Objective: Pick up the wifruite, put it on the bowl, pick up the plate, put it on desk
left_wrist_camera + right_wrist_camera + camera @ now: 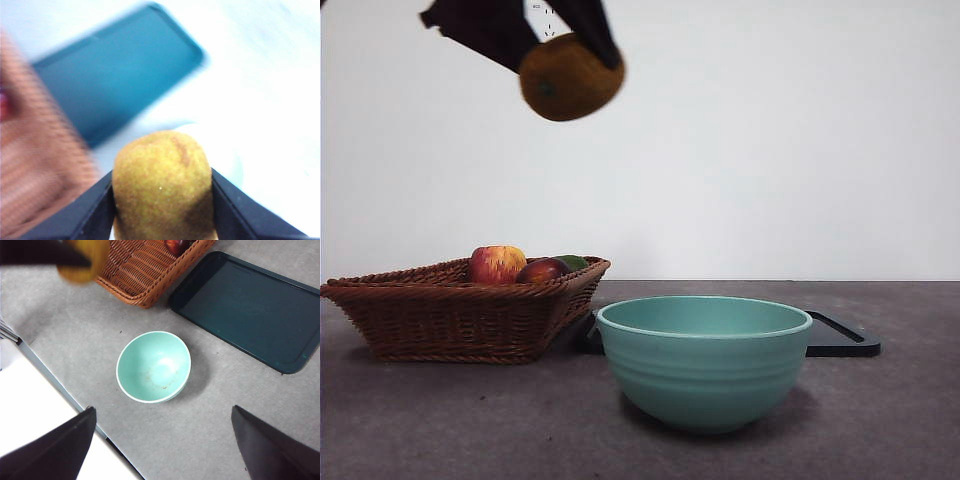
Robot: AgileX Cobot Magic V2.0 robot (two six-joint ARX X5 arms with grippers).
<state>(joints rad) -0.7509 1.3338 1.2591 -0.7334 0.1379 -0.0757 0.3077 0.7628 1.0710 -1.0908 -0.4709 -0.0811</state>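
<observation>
My left gripper (555, 45) is shut on the wifruite (571, 77), a small brown oval fruit, and holds it high in the air, left of the bowl and above the basket's right end. The left wrist view shows the wifruite (164, 187) clamped between the two jaws. The teal-green bowl (704, 360) stands empty on the desk (440, 420) in front. In the right wrist view the bowl (153, 366) lies below, and the held wifruite (82, 261) shows blurred at a corner. My right gripper (162, 440) is open and empty, high above the desk.
A wicker basket (455, 310) at the left holds a red-yellow apple (497, 264) and a dark red fruit (542, 271). A dark flat tray (840, 338) lies behind the bowl; it also shows in the right wrist view (245, 310). The desk's edge (65, 390) runs near the bowl.
</observation>
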